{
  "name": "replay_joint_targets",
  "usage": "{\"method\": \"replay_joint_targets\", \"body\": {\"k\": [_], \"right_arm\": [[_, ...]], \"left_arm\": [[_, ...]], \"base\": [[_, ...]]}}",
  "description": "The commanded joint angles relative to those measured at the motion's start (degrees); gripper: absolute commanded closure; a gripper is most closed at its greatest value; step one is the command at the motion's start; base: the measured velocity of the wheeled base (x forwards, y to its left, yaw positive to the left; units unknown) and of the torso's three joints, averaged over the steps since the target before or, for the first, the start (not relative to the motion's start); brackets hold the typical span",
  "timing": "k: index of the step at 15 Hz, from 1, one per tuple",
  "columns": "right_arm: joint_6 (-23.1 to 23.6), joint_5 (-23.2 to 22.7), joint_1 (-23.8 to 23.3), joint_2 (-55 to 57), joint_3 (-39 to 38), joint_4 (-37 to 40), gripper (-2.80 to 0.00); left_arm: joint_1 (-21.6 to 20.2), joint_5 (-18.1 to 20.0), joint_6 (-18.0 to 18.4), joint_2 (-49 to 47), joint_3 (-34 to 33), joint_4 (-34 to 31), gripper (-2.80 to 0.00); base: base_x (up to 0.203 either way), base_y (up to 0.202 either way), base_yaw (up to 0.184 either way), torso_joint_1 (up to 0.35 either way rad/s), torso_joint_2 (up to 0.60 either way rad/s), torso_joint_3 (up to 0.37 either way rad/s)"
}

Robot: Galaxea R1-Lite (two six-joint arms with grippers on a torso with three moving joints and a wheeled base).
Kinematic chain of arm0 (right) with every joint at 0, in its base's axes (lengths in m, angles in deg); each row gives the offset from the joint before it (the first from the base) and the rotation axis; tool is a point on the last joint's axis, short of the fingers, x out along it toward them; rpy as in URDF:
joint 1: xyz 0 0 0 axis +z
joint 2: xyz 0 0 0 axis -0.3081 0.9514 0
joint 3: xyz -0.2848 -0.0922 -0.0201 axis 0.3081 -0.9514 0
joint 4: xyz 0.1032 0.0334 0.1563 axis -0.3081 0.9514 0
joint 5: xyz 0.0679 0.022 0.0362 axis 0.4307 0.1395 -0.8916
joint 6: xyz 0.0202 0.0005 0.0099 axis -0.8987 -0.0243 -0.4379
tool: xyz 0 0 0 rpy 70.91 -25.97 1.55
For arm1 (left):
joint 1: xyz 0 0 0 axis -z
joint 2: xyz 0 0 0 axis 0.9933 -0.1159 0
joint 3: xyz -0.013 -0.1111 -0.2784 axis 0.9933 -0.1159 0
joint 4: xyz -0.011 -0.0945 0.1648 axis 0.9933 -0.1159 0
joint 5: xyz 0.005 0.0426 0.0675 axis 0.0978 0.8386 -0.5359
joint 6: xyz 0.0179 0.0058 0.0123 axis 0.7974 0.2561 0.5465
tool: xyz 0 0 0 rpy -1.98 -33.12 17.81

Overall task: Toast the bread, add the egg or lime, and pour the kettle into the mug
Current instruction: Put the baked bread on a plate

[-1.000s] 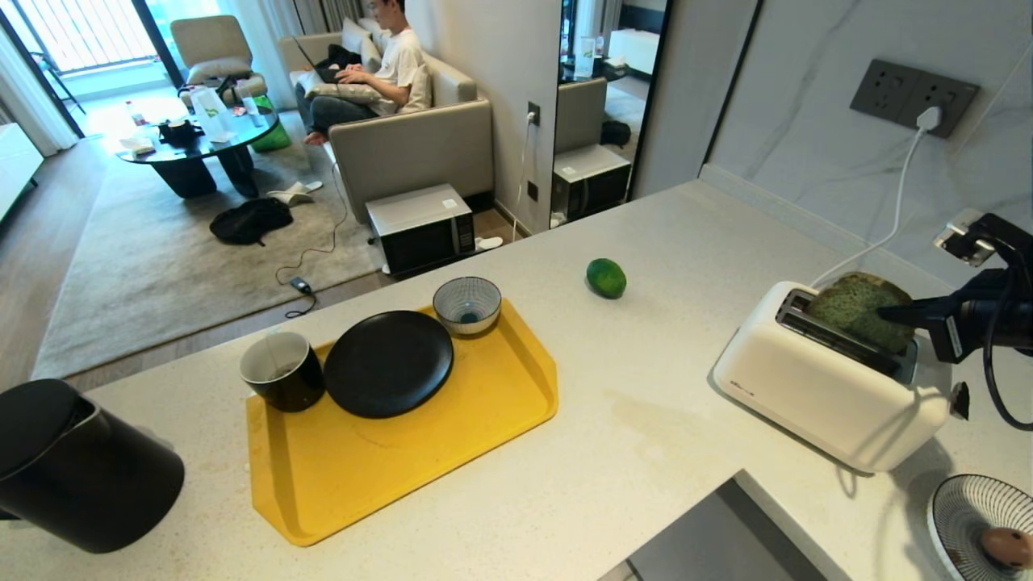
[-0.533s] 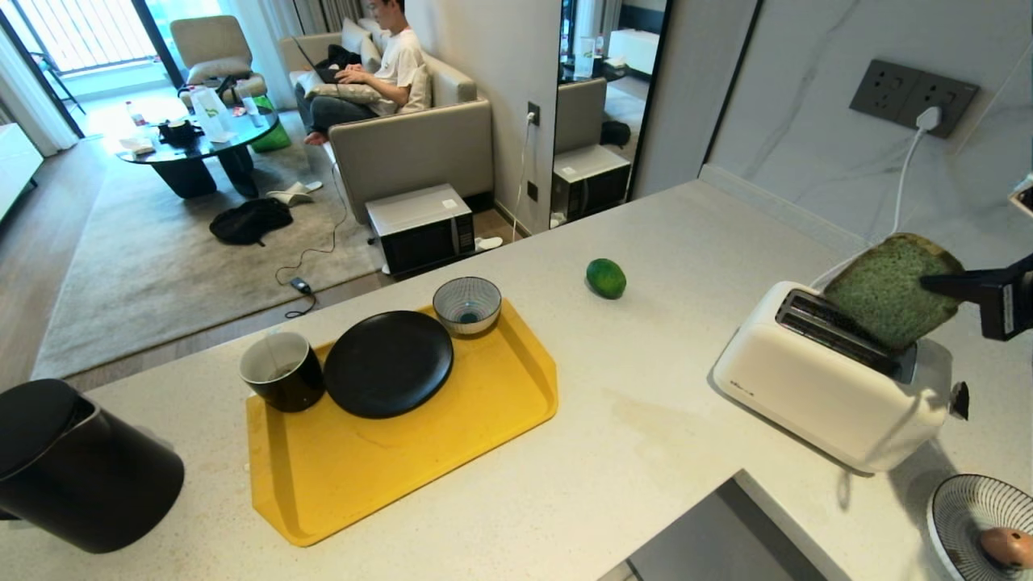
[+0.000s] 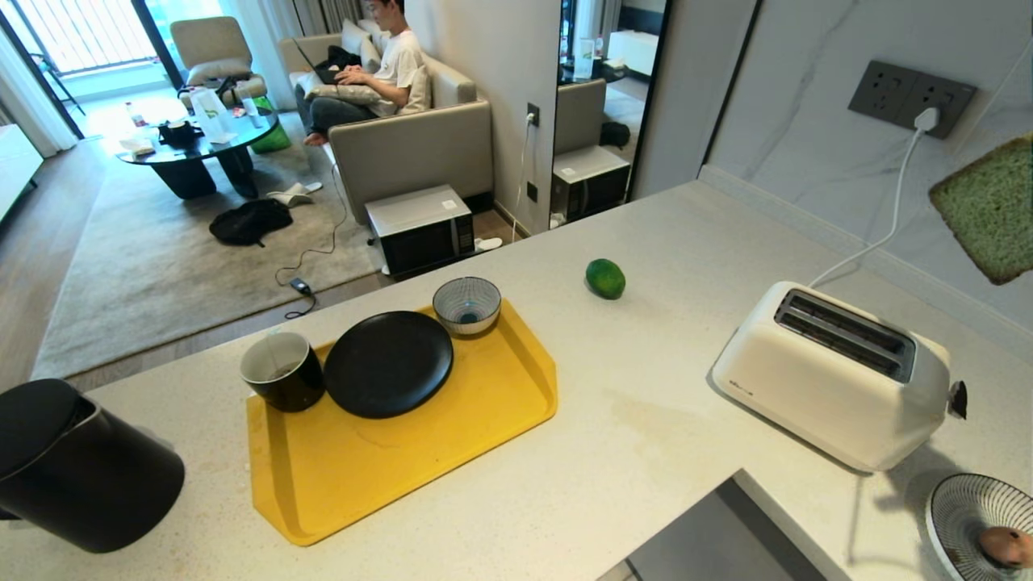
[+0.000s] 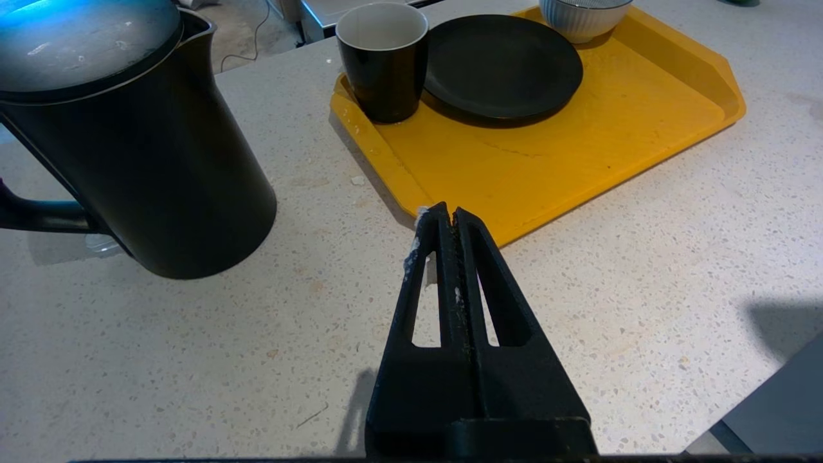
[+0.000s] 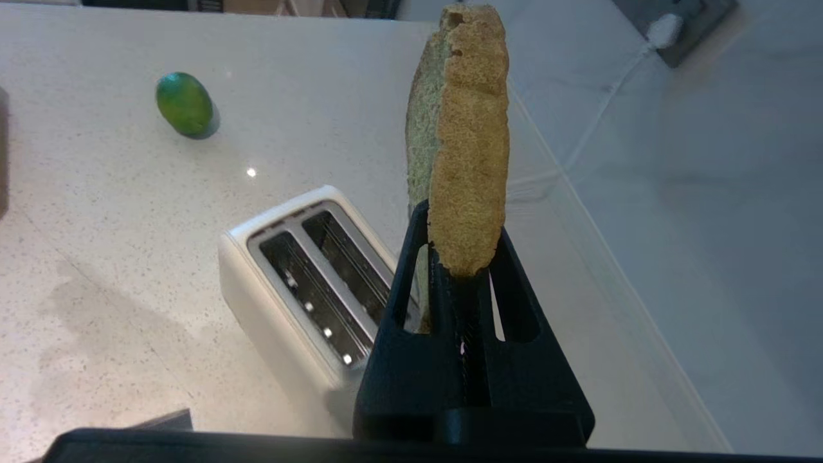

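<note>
Green crumb, olive-brown crust: the bread (image 3: 989, 211) hangs in the air at the right edge of the head view, well above the white toaster (image 3: 835, 375) and clear of its two bare slots. From the wrist camera the slice (image 5: 466, 148) stands on edge, crust rough and pitted, and the right tool (image 5: 460, 267) has its fingers pinched tight on the lower end. Over on the tabletop (image 3: 662, 436) the lime (image 3: 605, 278) lies alone, well apart from the toaster. On the yellow tray (image 3: 387, 468) sit the black mug (image 3: 282, 371), a black plate (image 3: 388, 363) and a striped bowl (image 3: 466, 304). The kettle (image 3: 77, 468) stands at the near left. The egg (image 3: 1005, 546) rests in a patterned dish (image 3: 956, 508) at the near right. The left tool (image 4: 448, 222) hovers over the tabletop near the tray, fingers pressed together, holding nothing.
</note>
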Motion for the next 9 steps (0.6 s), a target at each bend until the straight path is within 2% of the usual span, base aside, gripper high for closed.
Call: {"method": "replay_joint_targets", "body": {"k": [1, 2, 5, 9], "right_arm": [[0.1, 3.1, 0.0, -4.6, -0.5, 1.7, 0.0], [0.2, 5.4, 0.1, -5.5, -1.0, 2.3, 0.0], [0.1, 7.6, 0.1, -7.5, -3.9, 1.4, 0.0], [-0.1, 12.5, 0.5, -8.1, -7.3, -7.0, 0.0]], "left_arm": [[0.0, 0.0, 0.0, 0.0, 0.0, 0.0, 0.0], [0.0, 0.0, 0.0, 0.0, -0.1, 0.0, 0.0], [0.0, 0.0, 0.0, 0.0, 0.0, 0.0, 0.0], [0.0, 0.0, 0.0, 0.0, 0.0, 0.0, 0.0]], "base": [[0.0, 0.0, 0.0, 0.0, 0.0, 0.0], [0.0, 0.0, 0.0, 0.0, 0.0, 0.0], [0.0, 0.0, 0.0, 0.0, 0.0, 0.0], [0.0, 0.0, 0.0, 0.0, 0.0, 0.0]]}}
